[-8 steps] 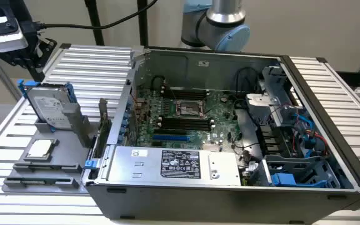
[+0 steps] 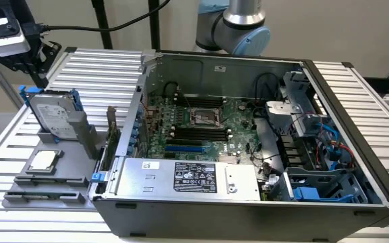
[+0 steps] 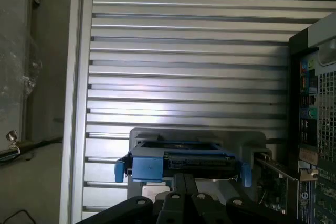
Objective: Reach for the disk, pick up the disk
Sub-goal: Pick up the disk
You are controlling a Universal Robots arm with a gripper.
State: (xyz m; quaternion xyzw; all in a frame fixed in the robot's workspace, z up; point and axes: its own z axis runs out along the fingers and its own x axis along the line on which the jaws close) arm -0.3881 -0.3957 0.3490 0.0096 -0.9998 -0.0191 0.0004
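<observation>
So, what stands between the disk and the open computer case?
A thin circuit card stands upright between the disk and the case, seen in the exterior view.

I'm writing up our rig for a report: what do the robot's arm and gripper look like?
The arm is a silver-grey metal tube with light blue joint caps. At its wrist sits a white and grey housing on black fittings, with a black cable leading away. The gripper is matte black, built of angular bolted links.

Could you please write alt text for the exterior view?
The gripper hovers above the disk, which stands on edge in a grey holder on a slatted metal table. To the exterior view's right sits an open computer case.
</observation>
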